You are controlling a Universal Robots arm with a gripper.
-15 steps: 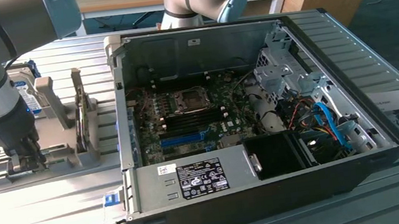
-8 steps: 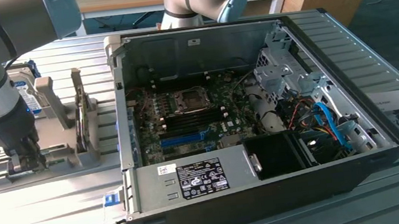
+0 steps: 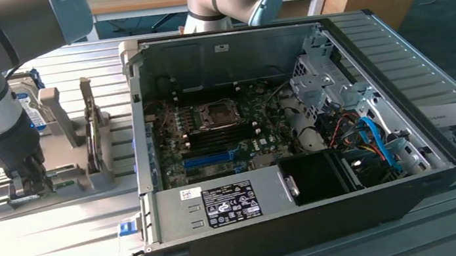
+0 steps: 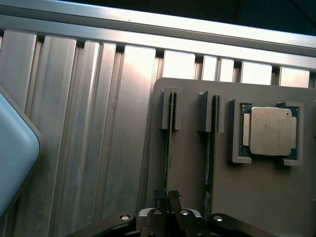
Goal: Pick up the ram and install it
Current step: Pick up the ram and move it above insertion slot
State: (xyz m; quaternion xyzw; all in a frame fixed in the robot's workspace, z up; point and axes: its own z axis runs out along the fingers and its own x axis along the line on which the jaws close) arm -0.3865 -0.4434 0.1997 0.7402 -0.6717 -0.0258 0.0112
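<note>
Fingers point(image 4: 174, 197) pinched shut on ram point(image 4: 169, 143), which stands on edge in its holder point(image 4: 190, 168) slot. Not yet lifted; nothing installed in case point(image 3: 375, 168).

The ram point(image 4: 168, 148) stands in the holder point(image 4: 190, 163), beside a processor point(image 4: 269, 131).

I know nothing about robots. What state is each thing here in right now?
gripper: shut on the ram.
ram: on edge in a slot of the holder, gripped, not yet installed.
second stick: on edge in the next slot, untouched.
processor: flat in its holder pocket.
case: open, its inside showing.
</note>
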